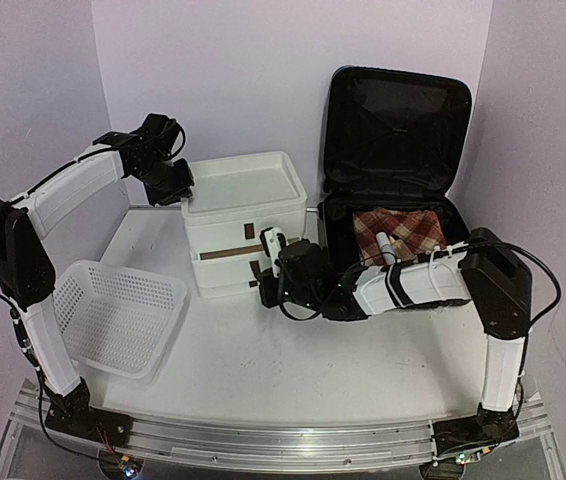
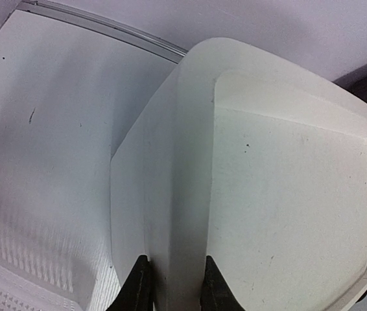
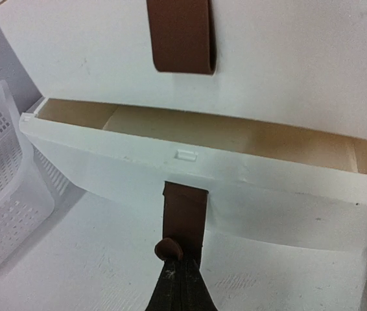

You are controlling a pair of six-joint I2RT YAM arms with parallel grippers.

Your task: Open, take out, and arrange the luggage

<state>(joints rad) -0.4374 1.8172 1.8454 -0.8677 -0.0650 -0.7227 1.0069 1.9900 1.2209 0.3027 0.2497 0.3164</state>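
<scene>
Bench [image 1: 313, 370]: white surface that carries everything, walled in at the back and both sides.
Luggage [image 1: 393, 130]: black hard-shell case at about 1 o'clock on the bench. It lies open, with its lid upright against the back wall and its lower half flat just to the 3 o'clock side of the drawer box.
Drawer box [image 1: 243, 190]: white, near the bench centre toward 12 o'clock, with a shallow tray-shaped top.
Basket [image 1: 113, 310]: white perforated plastic at about 8 o'clock, apart from the drawer box.
Drawer [image 3: 170, 162]: one drawer of the box is pulled partly out toward 6 o'clock, and its tan inside shows above the front panel.
Plaid cloth [image 1: 408, 232]: red and cream fabric lying in the lower half of the luggage.
Left claw [image 2: 176, 262]: at the 9 o'clock side of the drawer box, grasping the raised rim of its top, one finger on each side.
Right claw [image 3: 177, 265]: at the box's front face, clenched, with its tips pinching the lower end of the brown pull tab.
Brown pull tab [image 3: 185, 210]: hangs from the front of the opened drawer.
Upper tab [image 3: 182, 35]: a second brown strap on the front above, at 12 o'clock from the first, untouched.
White tube [image 1: 385, 245]: a small pale item lying on the plaid cloth; what it is cannot be told.
</scene>
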